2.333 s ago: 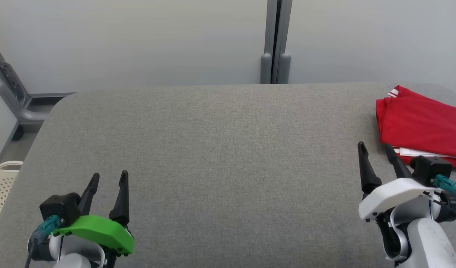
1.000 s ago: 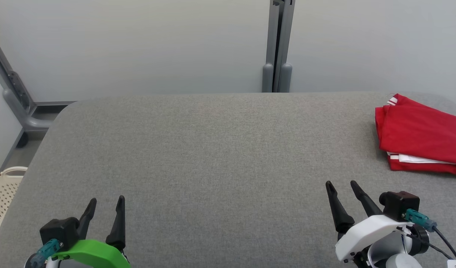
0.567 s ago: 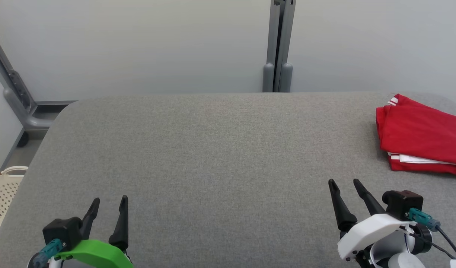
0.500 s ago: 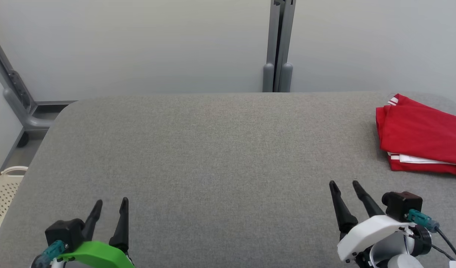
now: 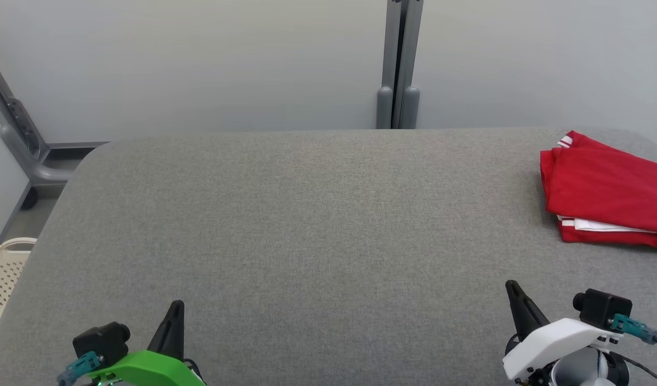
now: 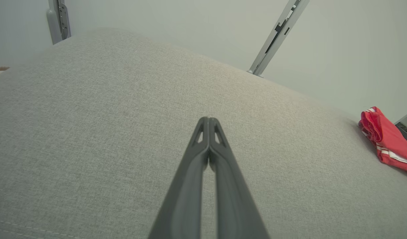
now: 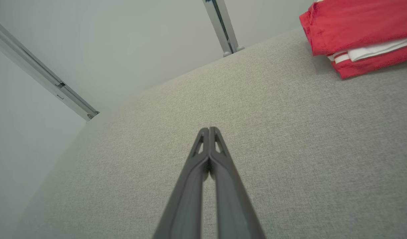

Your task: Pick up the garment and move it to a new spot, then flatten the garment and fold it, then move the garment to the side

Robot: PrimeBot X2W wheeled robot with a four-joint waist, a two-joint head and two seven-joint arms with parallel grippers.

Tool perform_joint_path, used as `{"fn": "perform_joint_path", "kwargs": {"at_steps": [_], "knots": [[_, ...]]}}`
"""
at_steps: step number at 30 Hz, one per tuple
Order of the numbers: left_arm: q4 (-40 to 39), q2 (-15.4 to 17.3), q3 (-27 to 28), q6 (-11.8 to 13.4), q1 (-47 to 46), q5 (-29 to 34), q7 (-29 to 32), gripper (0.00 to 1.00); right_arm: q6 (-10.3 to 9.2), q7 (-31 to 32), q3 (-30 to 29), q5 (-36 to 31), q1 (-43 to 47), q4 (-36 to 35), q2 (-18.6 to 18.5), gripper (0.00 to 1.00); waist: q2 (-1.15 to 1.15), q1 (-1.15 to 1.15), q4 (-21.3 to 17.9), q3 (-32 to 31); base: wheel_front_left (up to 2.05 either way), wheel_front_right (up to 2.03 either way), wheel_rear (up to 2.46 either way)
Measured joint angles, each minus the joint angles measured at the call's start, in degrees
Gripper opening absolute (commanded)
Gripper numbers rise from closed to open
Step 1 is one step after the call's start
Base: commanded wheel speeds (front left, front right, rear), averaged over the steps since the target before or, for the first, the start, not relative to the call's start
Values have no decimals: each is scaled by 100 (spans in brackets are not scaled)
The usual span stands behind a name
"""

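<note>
Even, diffuse, bright light without glare; faint soft shadow on the table (image 5: 317, 225) just beside the garment (image 5: 607, 182); both wrist views bow the table's far edge into a curve; head view sharp.

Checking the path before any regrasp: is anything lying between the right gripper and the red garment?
Nothing visible does. The grey table surface runs unbroken from the shut right gripper to the folded red garment, which lies ahead and to its right.

No legible text, label, brand, number or sign on any surface here
</note>
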Motion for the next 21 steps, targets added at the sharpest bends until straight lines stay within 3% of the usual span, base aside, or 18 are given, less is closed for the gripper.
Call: {"fn": "perform_joint_path", "kwargs": {"at_steps": [21], "knots": [[276, -610, 651, -519, -293, -1132, 255, 0, 0, 398, -642, 1770, -232, 123, 0, 0, 0, 0, -78, 131, 0, 0, 0]]}}
